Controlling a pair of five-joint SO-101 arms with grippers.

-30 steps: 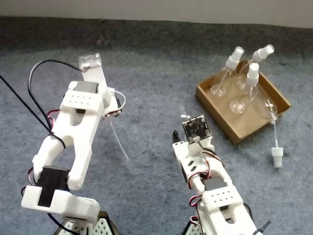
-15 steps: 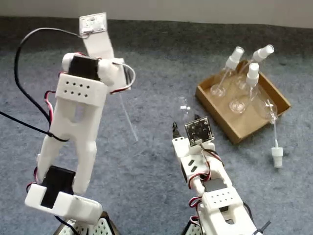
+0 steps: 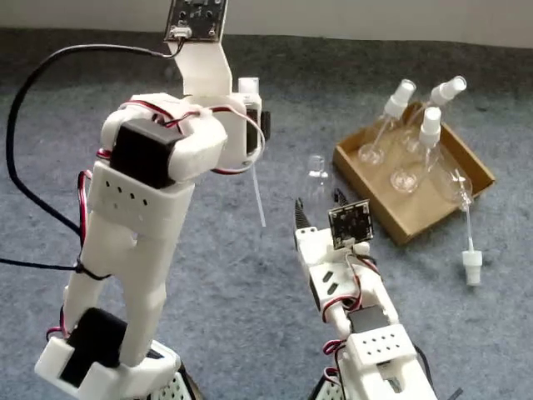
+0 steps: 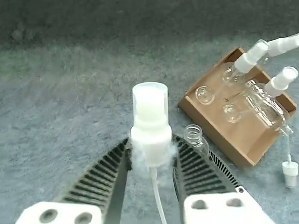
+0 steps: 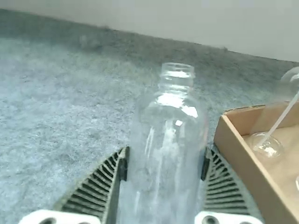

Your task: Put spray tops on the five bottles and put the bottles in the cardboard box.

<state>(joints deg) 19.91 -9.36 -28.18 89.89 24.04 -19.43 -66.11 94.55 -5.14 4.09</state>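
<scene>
- The left claw (image 4: pixel 150 161), clamped on a spray top (image 4: pixel 150 116), has lifted and swung toward the box (image 3: pixel 371 196).
- The right claw (image 5: pixel 163 170) grips an open bottle (image 5: pixel 166 140) between its fingers, near the box.

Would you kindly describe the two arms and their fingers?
The left arm and right arm are blocky white plastic with black motors. Red, white and black wires follow the joints; a black cable loops off the left one. The fingers are dark, ribbed wedges on white bases.

text: none legible | labels: none; signs – none
</scene>
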